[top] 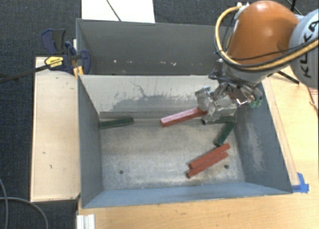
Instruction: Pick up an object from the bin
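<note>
Starting at the near wall of the bin (90,143), you have a pair of red blocks (208,160) lying slantwise on the floor, close together and right of centre. Neither is touched by the arm. Just beyond them a dark green stick (224,133) lies tilted, its upper end running in under the robot's wrist, so you cannot see all of it.

Above that stick sits the gripper (212,109), low inside the bin on the right side, with the orange cover (261,26) and its cables looming over it. Its fingers are closed on the right end of a pale red bar (178,117), which sticks out to the left toward the middle of the bin. You cannot tell for certain whether that bar has left the floor; its free end looks near the bottom, close to the foot of the far wall.

Farther back and well to the left, a green bar (115,122) lies flat along the foot of the far wall, apart from everything else.

Judging from this, you have the grasp made; the lift clear of the bin walls is what remains.
</note>
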Robot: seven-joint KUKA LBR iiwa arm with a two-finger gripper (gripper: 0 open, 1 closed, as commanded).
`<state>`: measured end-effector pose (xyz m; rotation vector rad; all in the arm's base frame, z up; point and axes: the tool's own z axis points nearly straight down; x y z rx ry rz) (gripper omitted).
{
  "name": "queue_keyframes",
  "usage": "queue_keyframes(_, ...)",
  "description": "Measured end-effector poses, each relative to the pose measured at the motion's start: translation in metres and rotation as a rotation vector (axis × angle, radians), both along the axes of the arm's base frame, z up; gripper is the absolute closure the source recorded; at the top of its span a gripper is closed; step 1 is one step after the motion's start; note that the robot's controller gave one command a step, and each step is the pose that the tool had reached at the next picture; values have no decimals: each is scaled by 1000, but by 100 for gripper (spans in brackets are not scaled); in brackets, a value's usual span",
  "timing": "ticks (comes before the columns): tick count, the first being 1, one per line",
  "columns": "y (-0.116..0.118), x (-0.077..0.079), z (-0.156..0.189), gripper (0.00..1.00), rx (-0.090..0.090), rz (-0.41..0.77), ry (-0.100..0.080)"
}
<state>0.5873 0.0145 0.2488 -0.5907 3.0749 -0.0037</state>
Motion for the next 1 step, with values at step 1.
queue_keyframes(1, 10, -46, -10, 100, -1, 396, 10)
